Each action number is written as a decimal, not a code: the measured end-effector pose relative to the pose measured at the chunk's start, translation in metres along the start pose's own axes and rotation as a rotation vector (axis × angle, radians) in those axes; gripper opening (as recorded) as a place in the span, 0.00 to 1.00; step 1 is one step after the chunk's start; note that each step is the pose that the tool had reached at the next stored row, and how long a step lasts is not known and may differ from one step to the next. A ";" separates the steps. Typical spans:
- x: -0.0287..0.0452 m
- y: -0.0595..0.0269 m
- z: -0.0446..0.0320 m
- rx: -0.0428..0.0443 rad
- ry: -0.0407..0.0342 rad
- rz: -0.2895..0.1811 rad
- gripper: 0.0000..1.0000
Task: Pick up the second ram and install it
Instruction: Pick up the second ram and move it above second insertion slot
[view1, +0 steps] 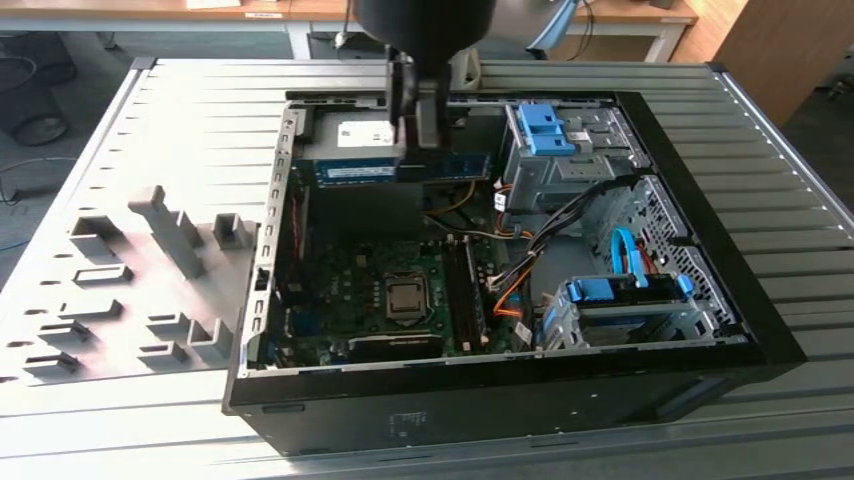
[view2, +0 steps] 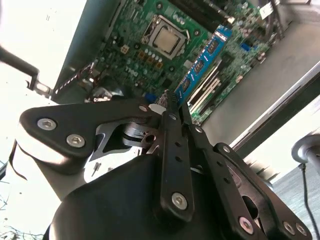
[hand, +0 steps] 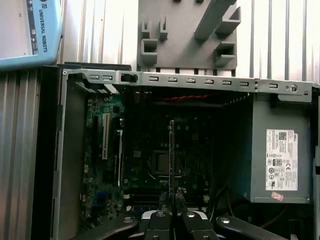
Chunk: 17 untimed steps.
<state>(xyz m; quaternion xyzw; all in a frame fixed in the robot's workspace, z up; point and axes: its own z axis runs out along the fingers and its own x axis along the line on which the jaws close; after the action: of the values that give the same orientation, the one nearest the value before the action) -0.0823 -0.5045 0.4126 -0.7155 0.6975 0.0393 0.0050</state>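
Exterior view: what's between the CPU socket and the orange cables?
The dark memory slots run lengthwise between the CPU socket and the orange cables; this shows in the exterior view.

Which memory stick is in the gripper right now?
The blue-labelled second ram, clamped in the gripper; the other stick is dark and sits slotted in the motherboard.

Arm (view1: 424, 25) cut off at exterior view's top, second ram (view1: 354, 172) partly hidden behind gripper (view1: 418, 165), PSU label (hand: 281, 165) unreadable
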 end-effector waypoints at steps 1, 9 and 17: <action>0.0001 -0.0035 0.0001 -0.0001 -0.0002 0.000 0.14; 0.0010 -0.0171 0.0087 0.0013 -0.0040 0.038 0.14; 0.0020 -0.0212 0.0231 0.0058 -0.0075 0.111 0.14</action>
<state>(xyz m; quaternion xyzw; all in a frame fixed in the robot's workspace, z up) -0.0623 -0.5044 0.3884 -0.6756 0.7362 0.0401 0.0075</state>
